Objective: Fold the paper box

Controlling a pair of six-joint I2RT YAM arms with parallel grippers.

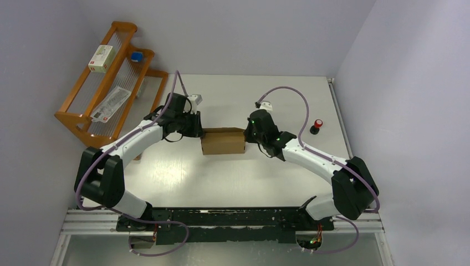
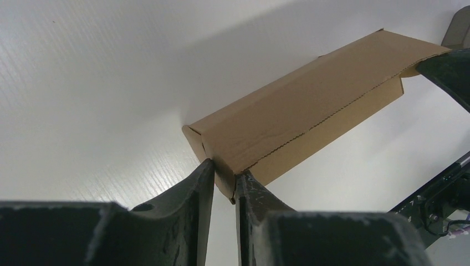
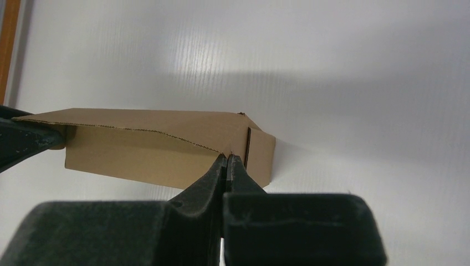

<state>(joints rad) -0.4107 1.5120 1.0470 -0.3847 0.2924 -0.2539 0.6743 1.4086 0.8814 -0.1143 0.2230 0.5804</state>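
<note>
On the white bench (image 1: 183, 172), mid-frame, the left claw (image 2: 224, 173) grips one end corner of the brown cardboard box (image 1: 223, 141). The right claw (image 3: 227, 159) is clenched thin on the lid's front edge at the other end. Doing this step well likely means pressing both ends down together, evenly, so the lid seats without creasing. The box's inside and any tuck flap are hidden. At upper left, what lies on the wooden rack (image 1: 123, 26) is too small to read.
</note>
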